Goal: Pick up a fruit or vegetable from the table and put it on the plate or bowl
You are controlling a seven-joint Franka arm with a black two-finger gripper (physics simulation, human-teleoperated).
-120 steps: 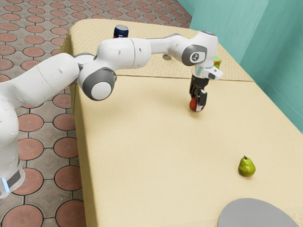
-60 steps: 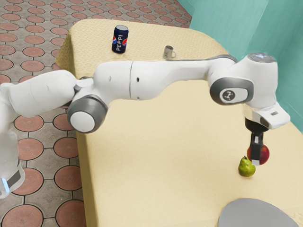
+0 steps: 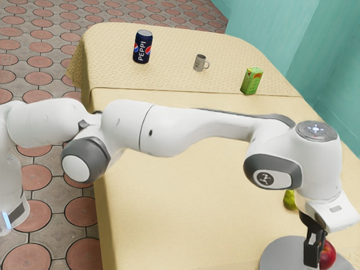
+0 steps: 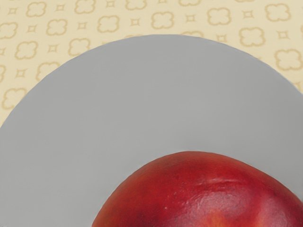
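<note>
Fruit (image 3: 328, 254), red, clamped between jaws; over grey plate (image 3: 281, 256)

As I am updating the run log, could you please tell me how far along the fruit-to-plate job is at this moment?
Done: the red fruit is off the table, gripped in the end effector. In hand: it is held over the grey plate, which the wrist view shows directly beneath it. Left: release it onto the plate and withdraw. The pear lies on the table beside the plate.

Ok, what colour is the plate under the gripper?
Plain grey, no pattern. The plate shows best in the wrist view, beneath the red fruit.
</note>
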